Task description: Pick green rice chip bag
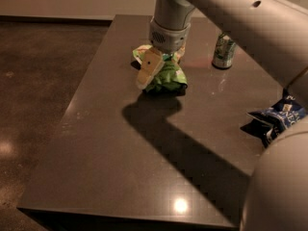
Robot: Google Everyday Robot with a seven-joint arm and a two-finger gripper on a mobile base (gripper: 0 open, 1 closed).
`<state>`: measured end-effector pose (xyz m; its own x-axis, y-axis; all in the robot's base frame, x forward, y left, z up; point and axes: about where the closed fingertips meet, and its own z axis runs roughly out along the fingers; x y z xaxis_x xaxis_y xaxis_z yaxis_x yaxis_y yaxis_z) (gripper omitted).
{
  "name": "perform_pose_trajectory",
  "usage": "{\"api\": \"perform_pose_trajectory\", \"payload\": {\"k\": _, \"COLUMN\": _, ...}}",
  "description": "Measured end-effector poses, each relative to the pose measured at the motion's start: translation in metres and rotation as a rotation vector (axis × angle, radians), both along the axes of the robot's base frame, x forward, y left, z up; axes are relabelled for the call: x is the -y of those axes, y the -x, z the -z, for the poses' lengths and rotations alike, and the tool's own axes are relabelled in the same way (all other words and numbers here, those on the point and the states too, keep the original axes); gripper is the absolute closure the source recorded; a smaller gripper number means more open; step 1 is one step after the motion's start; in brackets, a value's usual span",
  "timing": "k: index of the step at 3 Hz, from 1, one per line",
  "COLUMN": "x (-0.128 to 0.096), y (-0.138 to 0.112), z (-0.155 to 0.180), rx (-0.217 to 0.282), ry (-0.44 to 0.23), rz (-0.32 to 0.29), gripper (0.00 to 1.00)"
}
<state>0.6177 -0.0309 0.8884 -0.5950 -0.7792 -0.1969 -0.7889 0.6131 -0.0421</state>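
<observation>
Camera view: robot gripper (159, 76) reaching down at 12 o'clock end of dark grey table (110, 158), pale fingers (148, 70) open at crumpled light green glossy rice chip bag (169, 77) sitting on tabletop. Green-and-white drink can (223, 51) standing at bag's 2 o'clock; dark blue chip bag (279, 118) lying at 4 o'clock.

Lower left of the surface (96, 153) lies open. Upper centre, the end effector (156, 73) sits at the green bag (169, 76); the can (224, 51) (upper right) and blue bag (279, 119) obstruct the right side.

Matt plastic end effector (155, 75) at glossy bag (169, 77) on polished table (108, 146).
</observation>
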Motion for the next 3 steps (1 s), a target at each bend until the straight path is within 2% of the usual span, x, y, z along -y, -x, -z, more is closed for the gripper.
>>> {"api": "perform_pose_trajectory", "payload": {"k": 2, "x": 0.001, "y": -0.019, "z": 0.02, "rx": -0.01, "ry": 0.037, "rz": 0.058, "gripper": 0.0}}
{"api": "perform_pose_trajectory", "payload": {"k": 3, "x": 0.002, "y": -0.024, "z": 0.024, "rx": -0.007, "ry": 0.045, "rz": 0.079, "gripper": 0.14}}
